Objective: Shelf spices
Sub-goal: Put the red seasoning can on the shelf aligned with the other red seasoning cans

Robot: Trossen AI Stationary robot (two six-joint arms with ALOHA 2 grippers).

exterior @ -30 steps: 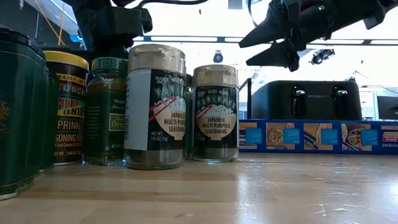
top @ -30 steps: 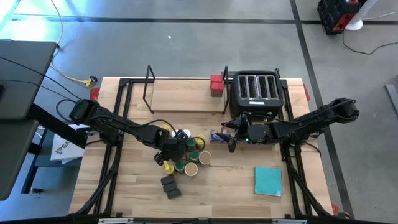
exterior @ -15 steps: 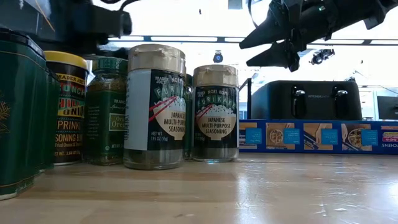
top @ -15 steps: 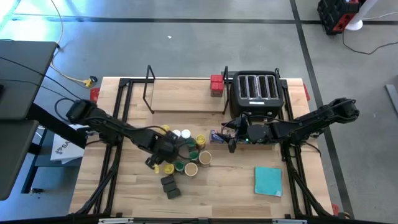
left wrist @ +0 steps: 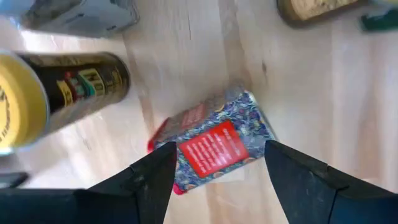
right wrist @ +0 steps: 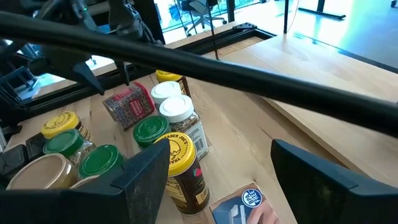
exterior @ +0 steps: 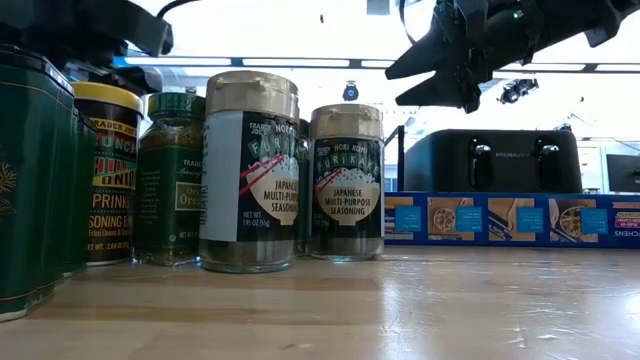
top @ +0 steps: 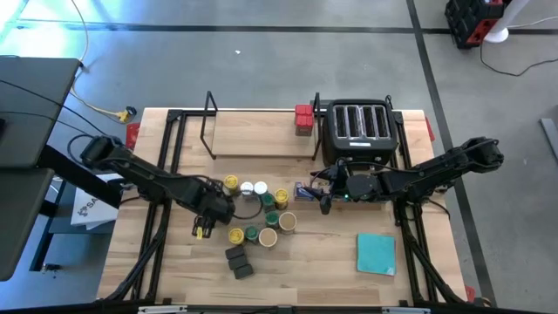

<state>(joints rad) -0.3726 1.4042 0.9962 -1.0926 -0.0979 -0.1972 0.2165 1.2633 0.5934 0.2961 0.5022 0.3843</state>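
My left gripper (left wrist: 214, 163) is part open above a red tin (left wrist: 214, 144), its patterned face seen between my fingers (left wrist: 149, 180), on the table (top: 323, 262) left of the jar cluster (top: 257, 214). My right gripper (top: 323, 199) hangs open by the toaster (top: 359, 126). Far back, the wire-and-wood shelf (top: 253, 131) holds red tins (top: 302, 119).

The light is bright and even from above. In the low view the ceiling lamps (exterior: 330, 62) glare white behind the jars, so the arms look like dark shapes. In the left wrist view the yellow-lidded jar (left wrist: 43, 93) is blurred.
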